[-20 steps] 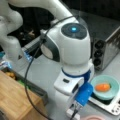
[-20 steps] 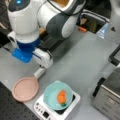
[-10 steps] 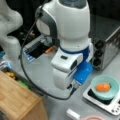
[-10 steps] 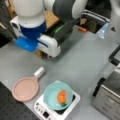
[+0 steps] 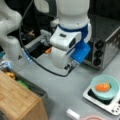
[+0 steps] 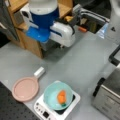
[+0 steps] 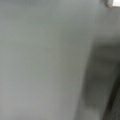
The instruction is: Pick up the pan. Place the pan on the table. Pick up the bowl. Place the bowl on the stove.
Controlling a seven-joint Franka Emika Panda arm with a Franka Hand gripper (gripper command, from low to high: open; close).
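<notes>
The dusty-pink pan [image 6: 25, 88] lies flat on the grey table [image 6: 82, 65], its white handle [image 6: 39, 71] pointing to the upper right; only its handle [image 5: 73, 114] and a bit of rim show at a front view's bottom. The teal bowl [image 6: 53, 96] [image 5: 112, 86] sits on the white stove [image 6: 40, 106] [image 5: 100, 101] with an orange piece inside. My gripper [image 6: 60, 46] [image 5: 68, 67] hangs above bare table, well away from the pan and bowl, holding nothing that shows. The wrist view is blurred grey table, with a dark shape at the right and a white corner at the top right.
A steel toaster oven [image 5: 105, 42] [image 6: 110, 100] stands beside the stove. A wooden block-like top [image 5: 17, 100] and wooden shelves [image 6: 30, 42] border the table. A grey bar with an orange tip [image 6: 82, 28] lies behind the arm. Black cable [image 5: 37, 62] trails over the table.
The arm has lifted and swung away from the pan's handle toward the table's middle. The pan and the bowl have not moved.
</notes>
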